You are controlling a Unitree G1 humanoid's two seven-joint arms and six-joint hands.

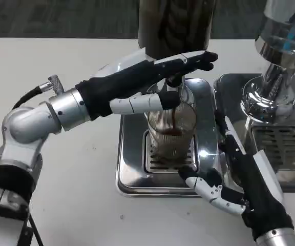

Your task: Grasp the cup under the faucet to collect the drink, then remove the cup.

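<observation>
Two dispensers stand near the cup [170, 128] on tray [129, 182].

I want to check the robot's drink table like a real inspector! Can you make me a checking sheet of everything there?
Surface: white table, bare parts look clean.
Job's things: ribbed clear cup stands on the metal drip tray under the faucet; dark drink is pouring in, cup partly full.
Clutter: nothing seen.
Hands: left hand reaches across at the faucet above the cup; right hand moves at the tray's right edge, holding nothing.
Cables: black cable at the left forearm.
Surroundings: second shiny machine with its own tray on the right.
</observation>
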